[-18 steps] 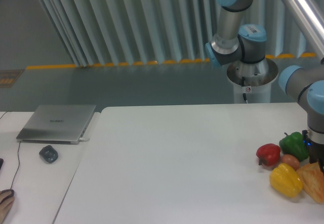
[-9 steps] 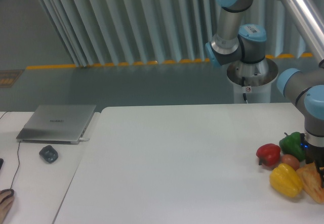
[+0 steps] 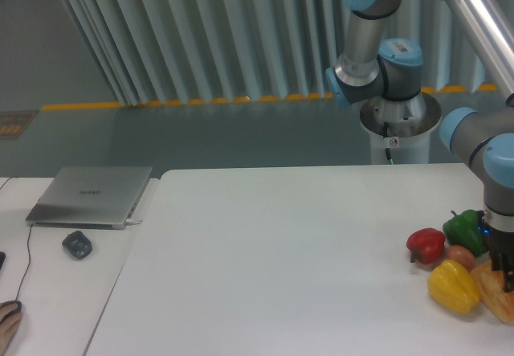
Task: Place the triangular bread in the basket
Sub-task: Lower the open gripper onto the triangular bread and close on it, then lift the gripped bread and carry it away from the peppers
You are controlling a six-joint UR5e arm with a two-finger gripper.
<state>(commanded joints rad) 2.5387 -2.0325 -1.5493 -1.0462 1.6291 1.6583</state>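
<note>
The triangular bread point(image 3: 491, 294) lies flat at the table's far right edge, orange-tan, just right of the yellow pepper point(image 3: 453, 286). My gripper point(image 3: 504, 269) hangs straight down over the bread's upper part. Its dark fingers point(image 3: 497, 261) reach down to the bread and look apart. The frame's right edge cuts the gripper off. No basket is in view.
A red pepper point(image 3: 426, 244), a green pepper point(image 3: 465, 230) and a small brown egg-like ball point(image 3: 460, 255) crowd against the bread on its left. A closed laptop point(image 3: 91, 195) and a mouse point(image 3: 77, 244) sit on the side desk at the left. A hand point(image 3: 8, 319) shows at the lower left.
My gripper has come down from above the bread to its level. The bread and peppers have not moved.
</note>
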